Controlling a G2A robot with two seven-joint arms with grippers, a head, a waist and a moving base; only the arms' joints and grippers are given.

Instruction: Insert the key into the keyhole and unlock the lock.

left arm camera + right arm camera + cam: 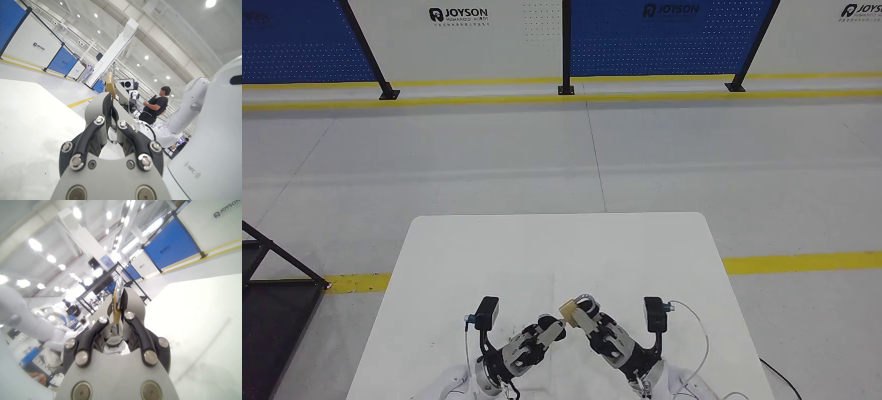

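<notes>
Lock point(117, 315) in right pincer point(119, 295), above table point(542, 250)

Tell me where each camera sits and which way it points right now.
Top view: above the arms, looking down and forward across the table; both arms show at its near edge.
Left wrist view: behind the left gripper, looking along it, tilted up, over the table; its jaws grip the key.
Right wrist view: behind the right gripper, looking along it, tilted up, over the table; its jaws grip the lock.
Shared: all three show the table and the blue barriers beyond it.
</notes>
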